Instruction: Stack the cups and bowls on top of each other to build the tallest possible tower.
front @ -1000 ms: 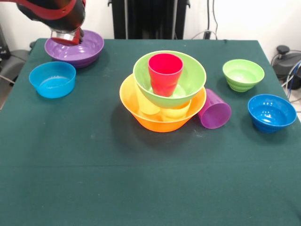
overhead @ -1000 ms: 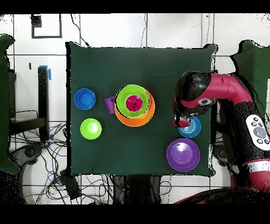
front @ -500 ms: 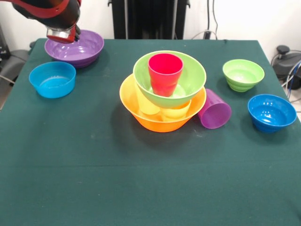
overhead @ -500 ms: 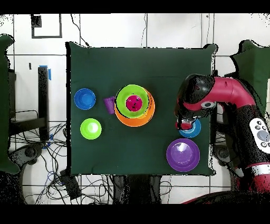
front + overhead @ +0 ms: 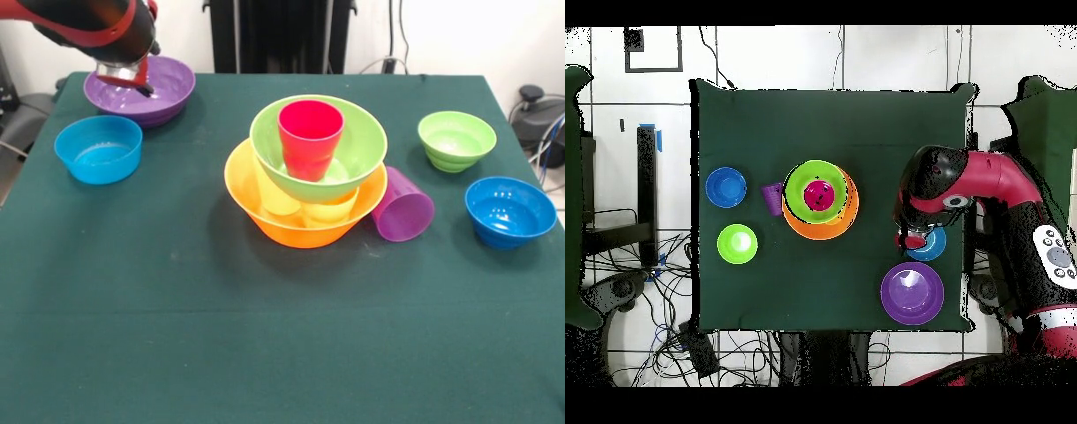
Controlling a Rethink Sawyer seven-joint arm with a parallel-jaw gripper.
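I'm running this from a robot lab or test room, not a home. A square table [image 5: 830,110] under dark green cloth sits on a pale floor of large tiles [image 5: 895,55] with dark seams. Loose cables [image 5: 635,290] trail across the floor by the table's side and corner, more black wires [image 5: 399,35] hang down the white wall [image 5: 459,35] behind. A black upright stand [image 5: 282,35] rises at the table's back edge. The red and black robot arm [image 5: 995,185] reaches over the cloth. Blue tape [image 5: 658,140] marks the floor near a dark rail [image 5: 646,180] beside the table.
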